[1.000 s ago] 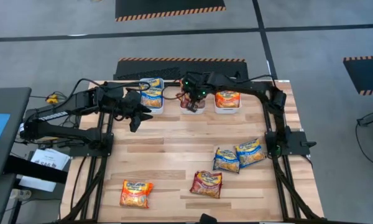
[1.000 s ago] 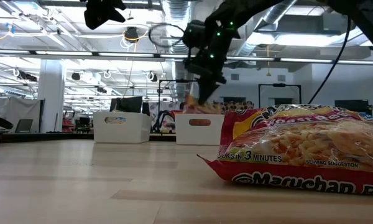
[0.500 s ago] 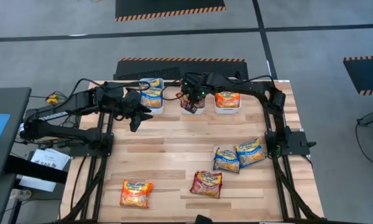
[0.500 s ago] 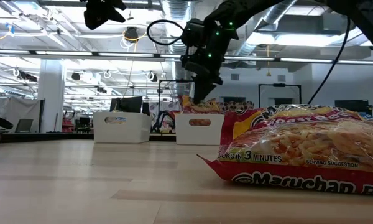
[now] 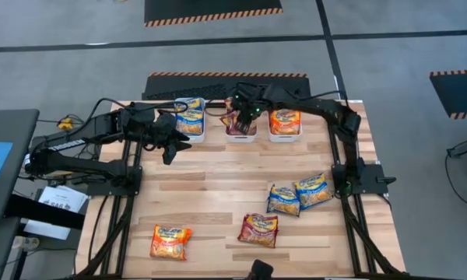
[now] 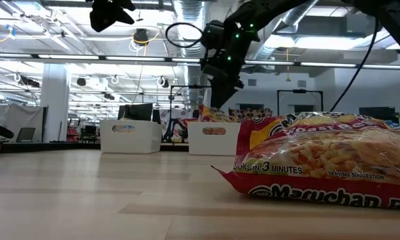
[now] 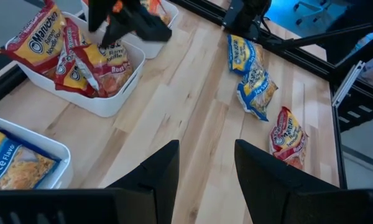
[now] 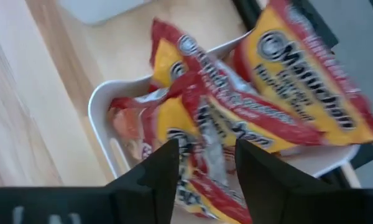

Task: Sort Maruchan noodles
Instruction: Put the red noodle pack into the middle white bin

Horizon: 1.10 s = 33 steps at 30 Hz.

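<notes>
Three white bins stand along the far edge: one with blue Maruchan packets (image 5: 190,117), the middle bin (image 5: 240,138) with maroon packets (image 8: 236,118), one with orange packets (image 5: 285,123). My right gripper (image 8: 205,149) hangs open just above the middle bin (image 6: 213,139), and the maroon packets lie loose inside, leaning on its walls. My left gripper (image 5: 171,146) hovers open and empty near the blue bin. Loose on the table lie an orange packet (image 5: 170,241), a maroon one (image 5: 258,229) and two blue ones (image 5: 298,194).
Bare wood stretches between the bins and the loose packets in the near half. The maroon packet (image 6: 327,160) fills the low view's right foreground. The arms' black frames run along the table's left and right edges.
My right gripper has opened over the middle bin and let go of a maroon packet, which has dropped in among the others. The gripper has then risen a little.
</notes>
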Tool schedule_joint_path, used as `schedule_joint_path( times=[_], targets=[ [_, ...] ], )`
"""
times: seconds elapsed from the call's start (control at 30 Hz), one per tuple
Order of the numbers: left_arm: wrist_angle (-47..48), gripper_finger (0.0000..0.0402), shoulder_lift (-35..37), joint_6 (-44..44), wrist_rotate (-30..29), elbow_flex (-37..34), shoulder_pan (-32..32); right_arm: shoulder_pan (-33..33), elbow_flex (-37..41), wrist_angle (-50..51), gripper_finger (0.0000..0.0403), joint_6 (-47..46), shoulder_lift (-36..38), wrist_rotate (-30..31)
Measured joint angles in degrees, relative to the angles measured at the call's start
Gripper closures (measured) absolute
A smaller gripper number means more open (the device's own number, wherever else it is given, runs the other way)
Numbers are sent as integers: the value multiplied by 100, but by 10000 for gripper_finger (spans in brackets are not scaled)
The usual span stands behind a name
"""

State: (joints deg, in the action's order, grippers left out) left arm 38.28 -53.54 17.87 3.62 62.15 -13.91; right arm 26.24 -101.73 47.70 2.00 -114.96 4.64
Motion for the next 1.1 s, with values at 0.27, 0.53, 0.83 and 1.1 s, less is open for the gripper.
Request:
schedule_joint_path(
  times=[0.27, 0.53, 0.83, 1.1],
  targets=[
    [0, 259, 0, 103, -272, 0, 0, 97, -3, 135, 209, -195, 485, -741],
    [-2, 259, 0, 237, -310, 0, 0, 42, -4, 188, 213, -887, 301, -1952],
    [-32, 259, 0, 254, -452, 0, 0, 127, 15, 386, 219, -1151, -106, -1878],
    [-28, 259, 0, 254, -452, 0, 0, 170, 4, 330, 227, -1260, -548, -1755]
  ],
)
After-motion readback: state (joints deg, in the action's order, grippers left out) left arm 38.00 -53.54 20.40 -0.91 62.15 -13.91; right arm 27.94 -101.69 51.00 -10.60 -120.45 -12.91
